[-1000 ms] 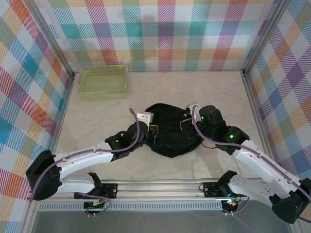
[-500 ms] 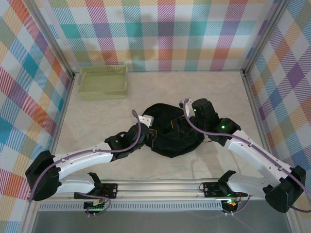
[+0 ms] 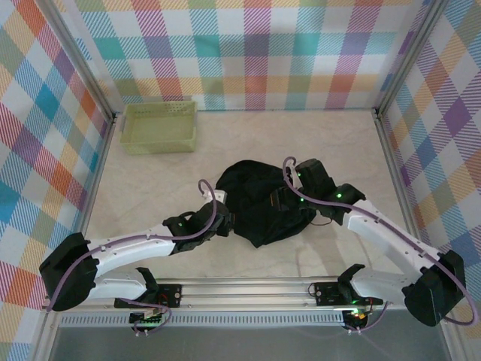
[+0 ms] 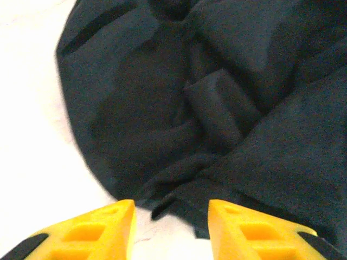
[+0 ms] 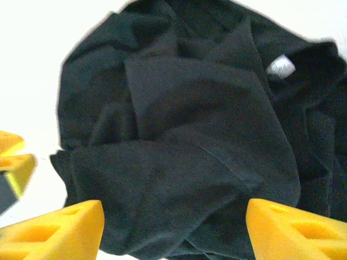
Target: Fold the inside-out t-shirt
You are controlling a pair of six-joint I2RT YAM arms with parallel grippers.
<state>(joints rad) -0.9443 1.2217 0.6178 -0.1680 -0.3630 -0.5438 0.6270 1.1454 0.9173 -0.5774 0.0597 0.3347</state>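
Observation:
The inside-out t-shirt (image 3: 259, 201) lies in a crumpled black heap at the middle of the table. My left gripper (image 3: 228, 219) sits at the heap's left edge. In the left wrist view the left gripper (image 4: 171, 227) is open, its yellow fingers (image 4: 92, 230) straddling bare table and the shirt's hem (image 4: 179, 203) without touching it. My right gripper (image 3: 280, 201) hovers over the heap's right half. The right wrist view has that gripper (image 5: 173, 230) wide open above the folds of the shirt (image 5: 184, 135), with a small white tag (image 5: 280, 66) at the upper right.
A pale green lattice basket (image 3: 159, 126) stands at the back left by the wall. Plaid walls close the table on three sides. The left gripper's yellow fingertips (image 5: 13, 157) show at the left edge of the right wrist view, close to the right gripper.
Both grippers have gone from shut to open and let go of the cloth. The right arm moved lower over the heap, and the heap shifted slightly left.

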